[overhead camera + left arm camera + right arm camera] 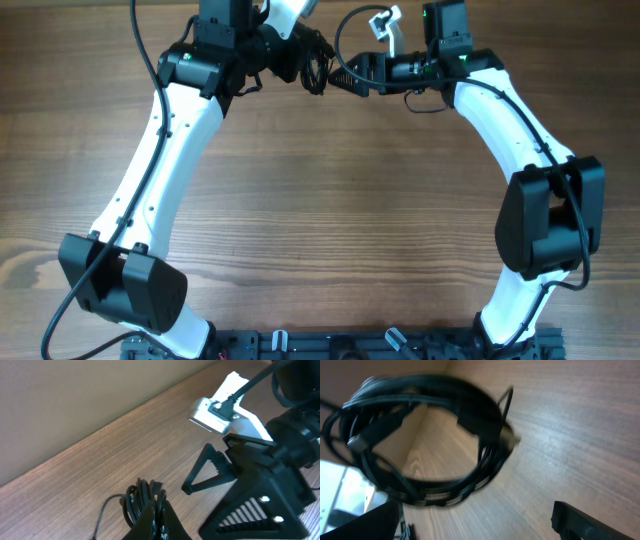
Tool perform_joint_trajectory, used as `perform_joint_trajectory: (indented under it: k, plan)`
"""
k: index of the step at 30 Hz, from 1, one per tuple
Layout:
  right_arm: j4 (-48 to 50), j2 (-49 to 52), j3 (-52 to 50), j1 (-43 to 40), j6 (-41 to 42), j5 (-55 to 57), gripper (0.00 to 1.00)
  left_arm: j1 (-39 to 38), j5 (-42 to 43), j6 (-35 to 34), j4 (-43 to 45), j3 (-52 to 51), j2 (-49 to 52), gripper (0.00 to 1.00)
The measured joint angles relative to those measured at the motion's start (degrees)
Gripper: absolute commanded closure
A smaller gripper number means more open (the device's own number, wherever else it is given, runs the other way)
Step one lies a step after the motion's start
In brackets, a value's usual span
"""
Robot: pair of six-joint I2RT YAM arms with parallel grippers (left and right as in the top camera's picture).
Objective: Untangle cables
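While your left end effector (303, 62) pinches the cables (318, 72), one coiled bundle at the far side of the surface (330, 200), your right end effector (345, 72) stands wide beside them. No strand is freed yet.

The cables (435, 385) form one round black coil over the wooden table (570, 425). A silver-tipped plug (357, 441) sits on the coil's left side and another plug (506, 436) on its right. Beside the coil, the right gripper (477, 525) has its jaws spread wide.
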Motion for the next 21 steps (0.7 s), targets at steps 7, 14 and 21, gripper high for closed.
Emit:
perform_joint_trajectory:
  k: [7,14,21]
  plan:
    - [5.7,0.1,0.0,2.0,8.9,3.5,0.00,0.0,1.7,-0.7,0.5,0.0,-0.2,0.96]
    - [8.5,2.0,0.0,3.5,15.4,6.6,0.00,0.0,1.9,-0.7,0.7,0.0,-2.9,0.96]
    - [11.5,2.8,0.0,4.7,18.3,7.0,0.40,0.0,2.2,-0.8,0.9,0.0,-4.4,0.96]
